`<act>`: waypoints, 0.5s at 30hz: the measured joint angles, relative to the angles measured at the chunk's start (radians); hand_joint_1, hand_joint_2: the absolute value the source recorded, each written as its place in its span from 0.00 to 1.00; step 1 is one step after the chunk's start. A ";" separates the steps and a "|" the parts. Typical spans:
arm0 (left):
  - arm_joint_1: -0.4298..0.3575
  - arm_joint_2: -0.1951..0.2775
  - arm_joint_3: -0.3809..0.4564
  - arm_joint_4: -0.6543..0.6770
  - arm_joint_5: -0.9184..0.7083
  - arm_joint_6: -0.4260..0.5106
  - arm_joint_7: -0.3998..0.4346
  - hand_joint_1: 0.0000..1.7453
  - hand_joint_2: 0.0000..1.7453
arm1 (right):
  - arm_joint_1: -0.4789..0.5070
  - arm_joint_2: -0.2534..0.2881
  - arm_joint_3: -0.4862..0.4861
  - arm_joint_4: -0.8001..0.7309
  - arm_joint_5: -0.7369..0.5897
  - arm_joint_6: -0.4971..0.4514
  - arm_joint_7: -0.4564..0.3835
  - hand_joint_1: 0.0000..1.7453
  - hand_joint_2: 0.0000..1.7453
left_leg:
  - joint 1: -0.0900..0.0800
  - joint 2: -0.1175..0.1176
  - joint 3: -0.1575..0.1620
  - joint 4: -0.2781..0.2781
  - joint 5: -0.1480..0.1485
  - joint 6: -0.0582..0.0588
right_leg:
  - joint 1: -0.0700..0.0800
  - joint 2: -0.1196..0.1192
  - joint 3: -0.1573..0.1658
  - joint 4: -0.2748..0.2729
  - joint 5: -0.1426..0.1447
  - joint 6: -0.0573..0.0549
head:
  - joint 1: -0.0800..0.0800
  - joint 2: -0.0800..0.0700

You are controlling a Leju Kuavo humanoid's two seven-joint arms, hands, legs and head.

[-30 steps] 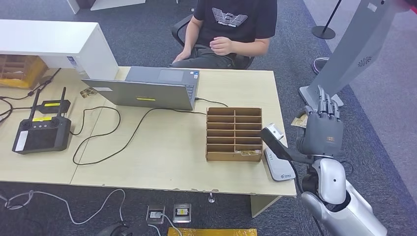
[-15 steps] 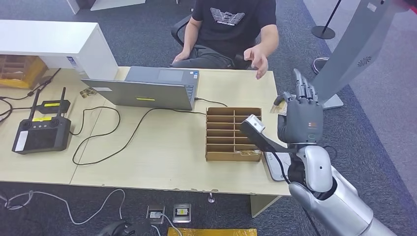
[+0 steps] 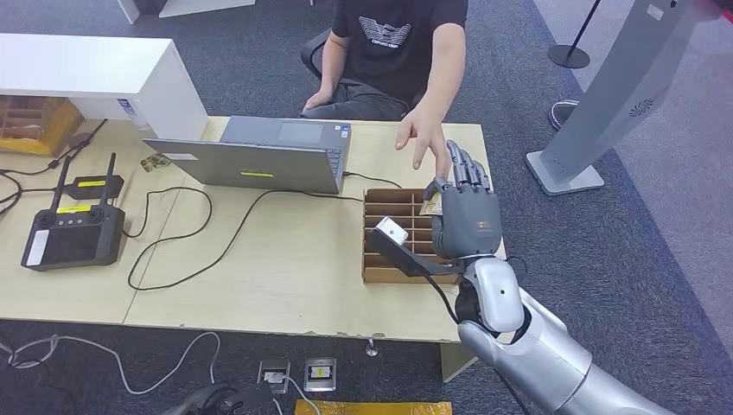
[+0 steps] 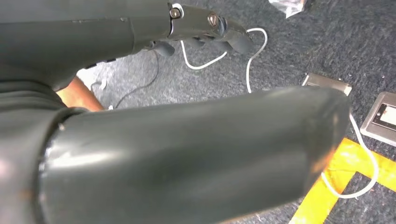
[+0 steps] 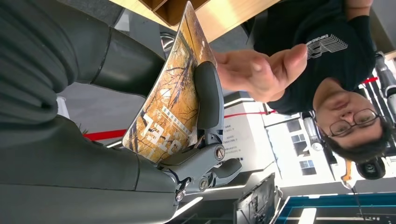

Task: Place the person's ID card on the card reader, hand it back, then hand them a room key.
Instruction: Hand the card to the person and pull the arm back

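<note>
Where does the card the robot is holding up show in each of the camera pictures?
Head view: the card peeks out as a sliver beside the right hand, above the wooden organizer.
Right wrist view: the card is large and central, orange-brown with printed lettering, pinched by the right hand's fingers.
Left wrist view: not in it; this camera faces the floor.
Shared landmark: the person's outstretched hand, near the card.
</note>
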 joint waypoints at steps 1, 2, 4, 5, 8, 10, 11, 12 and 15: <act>-0.003 -0.001 0.000 0.000 -0.006 -0.007 0.000 0.00 0.00 | 0.001 0.001 0.003 0.005 0.009 0.001 0.004 1.00 1.00 | 0.000 0.000 0.000 0.000 0.000 0.000 | 0.000 0.000 0.000 0.000 0.000 0.000 | 0.000 0.000; -0.007 -0.002 0.000 0.000 -0.013 -0.014 0.000 0.00 0.00 | 0.003 0.001 0.004 0.009 0.017 0.002 0.010 1.00 1.00 | 0.000 0.000 0.000 0.000 0.000 0.000 | 0.000 0.000 0.000 0.000 0.000 0.000 | 0.000 0.000; -0.013 -0.004 0.000 0.001 -0.022 -0.023 0.000 0.00 0.00 | 0.009 0.000 0.004 0.014 0.030 0.005 0.018 1.00 1.00 | 0.000 0.000 0.000 0.000 0.000 0.000 | 0.000 0.000 0.000 0.000 0.000 0.000 | 0.000 0.000; -0.016 -0.005 0.000 0.002 -0.027 -0.026 0.000 0.00 0.00 | 0.013 0.000 0.003 0.017 0.034 0.007 0.021 1.00 1.00 | 0.000 0.000 0.000 0.000 0.000 0.000 | 0.000 0.001 0.000 0.000 0.000 0.000 | 0.000 0.000; -0.022 -0.008 0.000 0.004 -0.035 -0.033 0.000 0.00 0.00 | 0.023 -0.002 0.003 0.022 0.043 0.015 0.025 1.00 1.00 | 0.000 0.000 0.000 0.000 0.000 0.000 | 0.000 0.001 0.000 0.000 0.000 0.000 | 0.000 0.000; -0.024 -0.009 0.000 0.005 -0.039 -0.034 0.000 0.00 0.00 | 0.028 -0.002 0.002 0.026 0.046 0.021 0.027 1.00 1.00 | 0.000 0.000 0.000 0.000 0.000 0.000 | 0.000 0.001 0.000 0.000 0.000 0.000 | 0.000 0.000; -0.024 -0.010 0.000 0.006 -0.040 -0.035 0.000 0.00 0.00 | 0.030 -0.002 0.002 0.028 0.049 0.023 0.030 1.00 1.00 | 0.000 0.000 0.000 0.000 0.000 0.000 | 0.000 0.001 0.000 0.000 0.000 0.000 | 0.000 0.000; -0.024 -0.010 0.000 0.006 -0.042 -0.035 0.000 0.00 0.00 | 0.031 -0.003 0.002 0.030 0.052 0.025 0.032 1.00 1.00 | 0.000 0.000 0.000 0.000 0.000 0.000 | 0.000 0.001 0.000 0.000 0.000 0.000 | 0.000 0.000; -0.024 -0.012 0.001 0.006 -0.048 -0.036 0.000 0.00 0.00 | 0.038 -0.004 0.000 0.034 0.064 0.029 0.039 0.99 1.00 | 0.000 0.000 0.000 0.000 0.000 0.000 | 0.000 0.001 0.000 0.000 0.000 0.000 | 0.000 0.000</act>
